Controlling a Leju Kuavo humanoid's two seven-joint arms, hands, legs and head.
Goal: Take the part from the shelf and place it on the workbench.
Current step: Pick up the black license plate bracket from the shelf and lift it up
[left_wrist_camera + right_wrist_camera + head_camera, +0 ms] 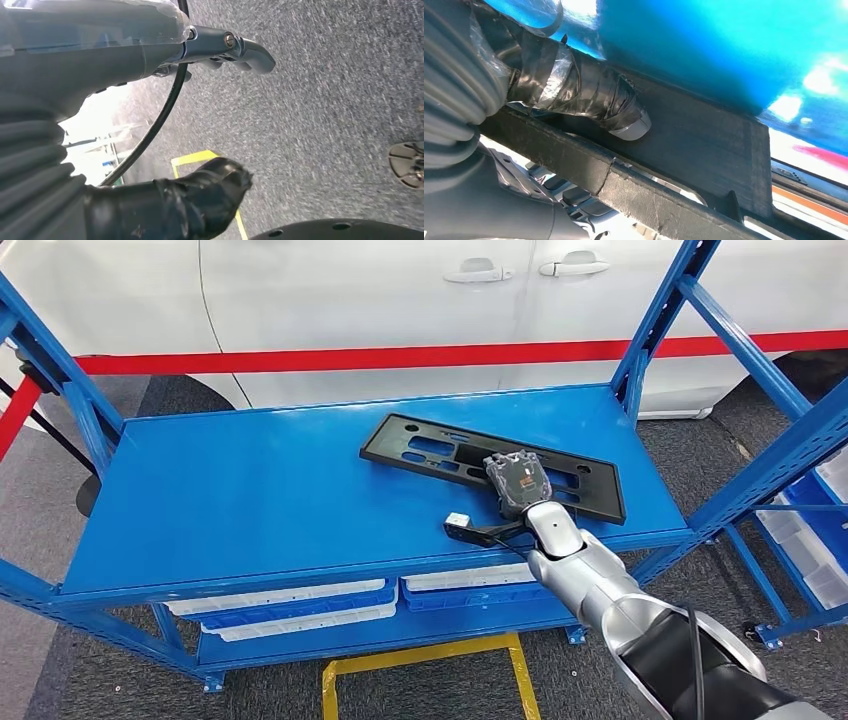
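The part (440, 450) is a flat black slotted frame lying on the blue shelf top (250, 490), right of its middle. My right hand (518, 480) lies over the part's near long edge. In the right wrist view the taped thumb (614, 110) presses on one face of the part (704, 145), and dark fingers (574, 197) lie past its edge bar on the other side, so the hand holds that edge. My left hand (100, 75) hangs above grey carpet with its thumb (200, 200) and fingers (240, 47) apart and nothing in it.
A white car (400, 300) with a red barrier belt in front of it stands close behind the shelf. Blue uprights (650, 330) rise at the shelf's corners. White bins (300, 605) sit on the lower level, and another blue rack (810, 530) stands at the right. Yellow tape (430, 660) marks the floor.
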